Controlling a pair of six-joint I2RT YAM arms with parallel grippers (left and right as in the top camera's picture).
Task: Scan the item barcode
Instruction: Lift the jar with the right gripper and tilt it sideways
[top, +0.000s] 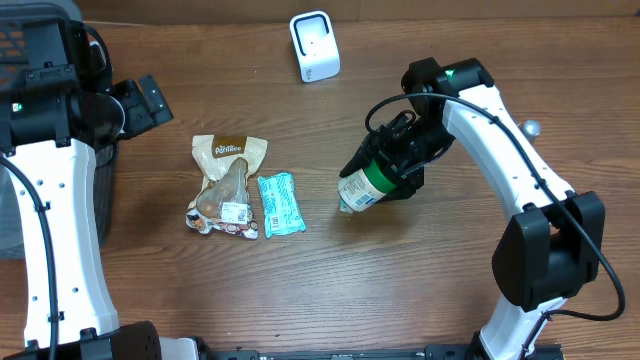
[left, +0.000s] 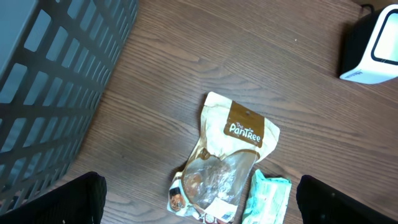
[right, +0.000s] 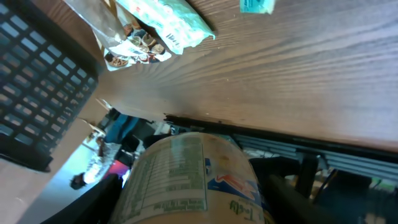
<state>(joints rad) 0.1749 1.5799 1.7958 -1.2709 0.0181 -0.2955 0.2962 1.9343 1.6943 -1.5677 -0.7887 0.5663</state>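
No barcode can be made out on the bottle (top: 364, 187). The right wrist view gives only a blurred panel of fine print and a bit of blue-and-red artwork on its label, with the lower part cut off by the frame edge. There the gripping fingers are just dark, out-of-focus shapes on either side.

From overhead the right jaws are closed around the bottle's green-banded end. The bottle is tilted, its narrow end pointing toward the teal packet (top: 280, 204); whether it touches the bench (top: 420, 290) cannot be told.

The right arm (top: 500, 130) reaches in from the right, elbow high, its wrist bent down and to the left.

The white scanner (top: 314, 46) stands well apart from the bottle at the far side of the bench — the left wrist view cuts it off at the right edge.

The left jaws are spread wide and empty, their fingers (left: 68, 199) showing only in the bottom corners. They hover beside the dark basket (left: 56, 81), above a PanTree snack pouch (left: 227, 158).
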